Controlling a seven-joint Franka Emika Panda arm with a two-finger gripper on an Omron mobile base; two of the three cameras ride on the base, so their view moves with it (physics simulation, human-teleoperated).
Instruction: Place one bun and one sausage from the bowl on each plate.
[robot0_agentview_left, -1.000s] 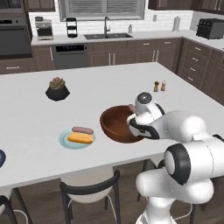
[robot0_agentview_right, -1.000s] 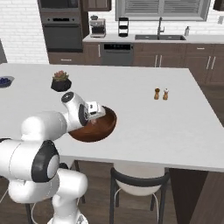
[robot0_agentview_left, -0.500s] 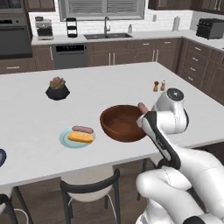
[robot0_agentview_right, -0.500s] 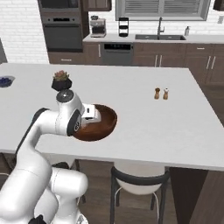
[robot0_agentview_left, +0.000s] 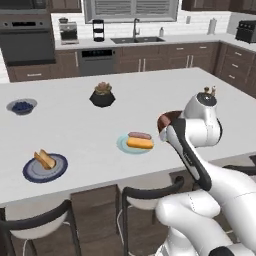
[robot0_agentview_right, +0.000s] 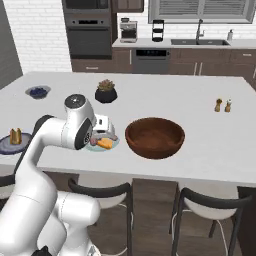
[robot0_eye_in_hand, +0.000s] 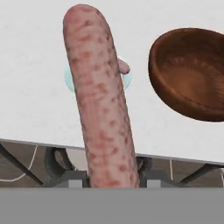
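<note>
Hand view: the gripper (robot0_eye_in_hand: 111, 177) is closed on a sausage (robot0_eye_in_hand: 101, 96), held above the counter. Beyond it lies the teal plate (robot0_agentview_left: 124, 145) with a bun (robot0_agentview_left: 139, 143) and another sausage (robot0_agentview_left: 139, 135); the wooden bowl (robot0_agentview_right: 154, 136) sits just beside it.

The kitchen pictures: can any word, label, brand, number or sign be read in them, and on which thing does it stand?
None: no readable text in any view.
The sausage held in the hand, the wooden bowl, the teal plate and the navy-rimmed plate bear no marking.
The oven and coffee maker at the back are too small to show any print.
</note>
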